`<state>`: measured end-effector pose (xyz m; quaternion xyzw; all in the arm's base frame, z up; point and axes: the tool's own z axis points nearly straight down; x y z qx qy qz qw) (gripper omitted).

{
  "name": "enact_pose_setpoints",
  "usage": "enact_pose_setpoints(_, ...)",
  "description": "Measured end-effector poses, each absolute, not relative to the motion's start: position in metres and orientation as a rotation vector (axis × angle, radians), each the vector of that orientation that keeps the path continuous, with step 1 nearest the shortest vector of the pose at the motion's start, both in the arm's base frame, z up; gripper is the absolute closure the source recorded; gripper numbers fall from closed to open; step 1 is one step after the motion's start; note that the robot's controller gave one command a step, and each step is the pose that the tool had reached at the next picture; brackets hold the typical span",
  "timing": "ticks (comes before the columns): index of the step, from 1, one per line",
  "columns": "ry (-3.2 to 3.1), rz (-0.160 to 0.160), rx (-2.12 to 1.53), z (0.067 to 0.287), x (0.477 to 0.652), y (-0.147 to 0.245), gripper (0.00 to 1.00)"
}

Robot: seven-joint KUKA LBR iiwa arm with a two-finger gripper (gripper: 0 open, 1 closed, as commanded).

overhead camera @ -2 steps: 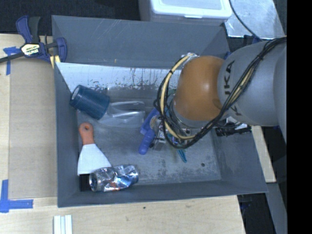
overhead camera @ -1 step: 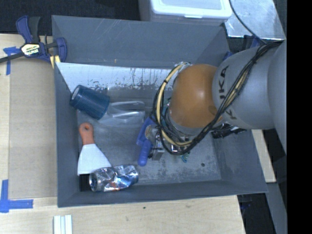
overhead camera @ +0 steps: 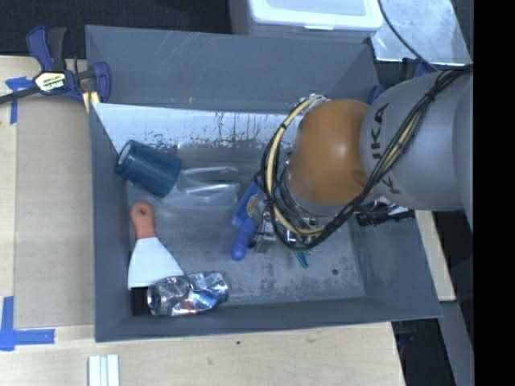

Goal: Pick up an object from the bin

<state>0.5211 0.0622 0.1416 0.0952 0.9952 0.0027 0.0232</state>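
White plastic tub [overhead camera: 310, 6] at top ctr, dark surface [overhead camera: 96, 6] (nearly black) to its left.

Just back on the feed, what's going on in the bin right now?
The arm reaches in from the right, its end effector low in the bin, beside a small blue plastic piece. Whether it holds that piece can't be told. A dark blue cup lies on its side upper left; a white scraper with an orange handle and a crushed silver can sit lower left.
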Motion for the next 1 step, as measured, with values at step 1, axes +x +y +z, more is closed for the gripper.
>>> enact_pose_setpoints(1, 3.108, 0.004, 0.248, 0.2412, 0.5125, 0.0715, 1.00)
